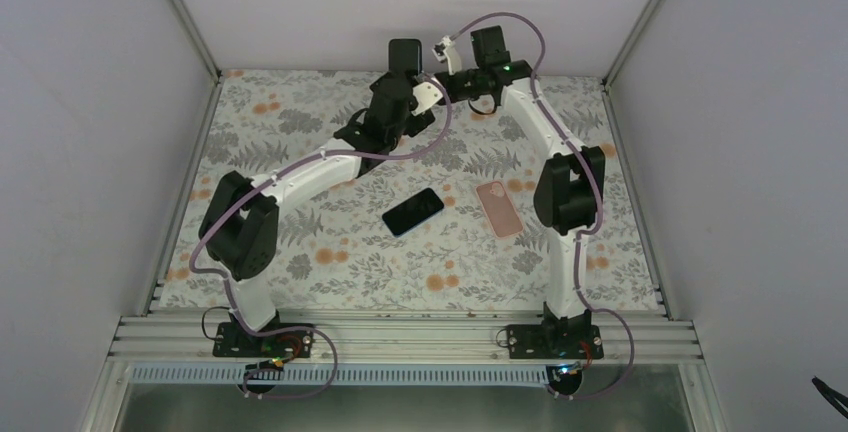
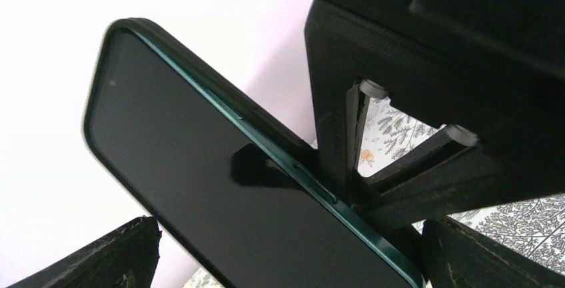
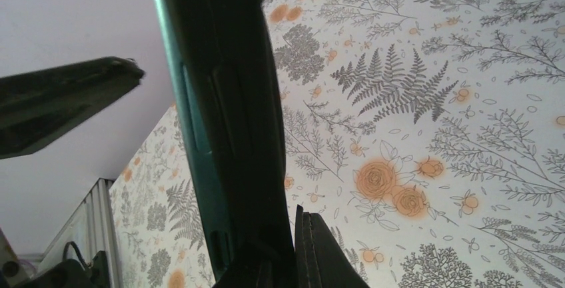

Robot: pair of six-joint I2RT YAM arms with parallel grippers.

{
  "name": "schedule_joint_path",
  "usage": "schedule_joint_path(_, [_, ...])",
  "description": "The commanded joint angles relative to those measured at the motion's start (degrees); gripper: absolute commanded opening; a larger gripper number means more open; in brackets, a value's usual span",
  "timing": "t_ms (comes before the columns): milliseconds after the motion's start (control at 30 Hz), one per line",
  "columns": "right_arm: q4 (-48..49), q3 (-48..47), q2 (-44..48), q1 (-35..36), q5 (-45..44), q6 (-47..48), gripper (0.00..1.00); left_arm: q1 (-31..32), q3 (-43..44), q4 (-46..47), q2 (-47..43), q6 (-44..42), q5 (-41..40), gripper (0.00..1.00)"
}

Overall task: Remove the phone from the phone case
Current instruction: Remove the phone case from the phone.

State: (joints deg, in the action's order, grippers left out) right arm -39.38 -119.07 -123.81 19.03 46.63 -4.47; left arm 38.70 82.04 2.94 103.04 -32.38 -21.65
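A phone [image 1: 405, 55] with a dark screen [image 2: 220, 188] and green frame [image 3: 200, 155] sits in a black case [image 3: 246, 101], held upright above the far edge of the table. My left gripper [image 1: 398, 92] is open around it from below. In the left wrist view its fingers [image 2: 100, 255] flank the phone's lower end. My right gripper [image 1: 440, 87] reaches in from the right and pinches the case's long edge [image 2: 260, 111]. In the right wrist view one finger [image 3: 326, 255] lies against the case back. The other finger is hidden.
A second black phone [image 1: 413, 211] and a pink case [image 1: 498, 208] lie flat on the floral table [image 1: 300, 252] in the middle. White walls close the back and sides. Metal rails [image 1: 400, 337] run along the near edge.
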Motion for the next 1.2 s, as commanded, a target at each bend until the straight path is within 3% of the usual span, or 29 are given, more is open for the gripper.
schedule_joint_path(0, [3.4,0.3,3.8,0.5,2.9,0.0,0.03,-0.4,0.2,2.8,1.3,-1.2,-3.8,0.96])
schedule_joint_path(367, [3.5,1.3,4.9,0.5,2.4,0.0,0.03,-2.7,-1.9,5.1,-0.3,1.2,-9.5,0.86])
schedule_joint_path(600, [3.6,2.5,6.4,0.5,1.9,-0.1,0.03,-5.3,-5.0,7.0,-3.5,2.3,-10.4,0.65])
schedule_joint_path(767, [3.7,3.6,7.3,0.6,1.2,0.0,0.03,-6.2,-8.3,12.8,-6.1,-1.0,-12.8,0.43])
schedule_joint_path(1167, [4.2,4.9,6.8,1.3,4.7,-0.4,0.03,-6.2,-14.0,24.1,-8.3,-8.6,-13.2,0.24])
